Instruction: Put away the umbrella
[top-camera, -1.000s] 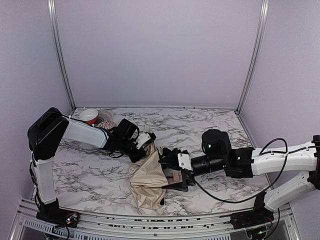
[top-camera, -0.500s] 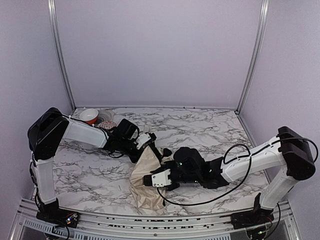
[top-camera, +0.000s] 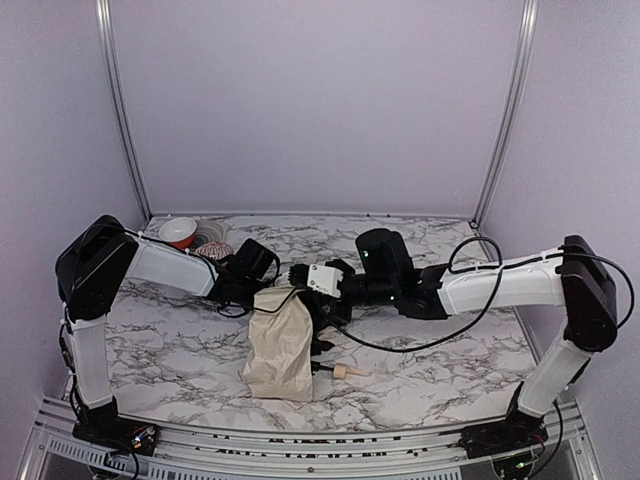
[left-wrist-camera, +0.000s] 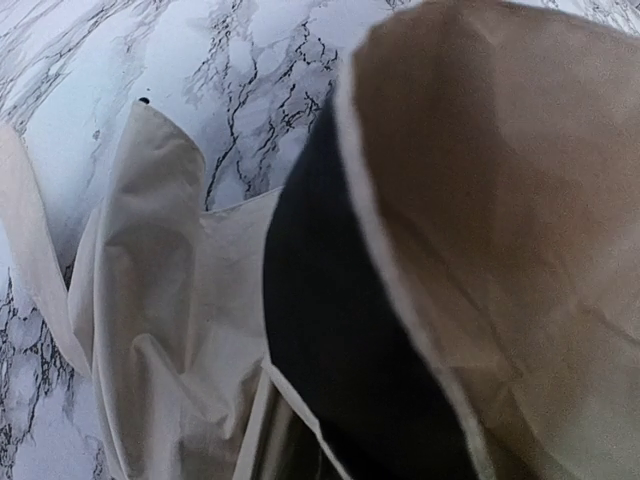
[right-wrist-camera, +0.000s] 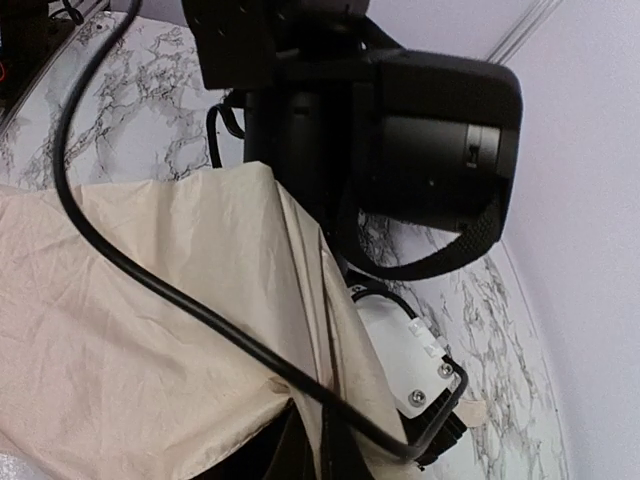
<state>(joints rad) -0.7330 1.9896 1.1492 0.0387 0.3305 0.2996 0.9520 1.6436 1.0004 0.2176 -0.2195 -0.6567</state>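
Note:
The umbrella (top-camera: 278, 345) hangs as a cream fabric bundle in the table's middle, its top edge raised and its lower end on the marble. Its tan wooden knob (top-camera: 345, 372) lies on the table to the right on a thin black shaft. My left gripper (top-camera: 262, 293) is shut on the fabric's top left; its fingers are hidden by cloth in the left wrist view, which shows cream canopy (left-wrist-camera: 500, 200) and black underside (left-wrist-camera: 330, 330). My right gripper (top-camera: 303, 295) is shut on the top right of the fabric (right-wrist-camera: 150, 330), close to the left gripper's white block (right-wrist-camera: 405, 355).
An orange and white bowl (top-camera: 179, 232) and a patterned round object (top-camera: 213, 248) sit at the back left corner. A black cable (right-wrist-camera: 200, 310) crosses over the fabric. Aluminium posts stand at both back corners. The marble table (top-camera: 450, 360) has purple walls around it.
My right arm swung from the near right up to the fabric's top and closed its jaws there. The fabric rose from lying flat to hanging, and the knob came into view.

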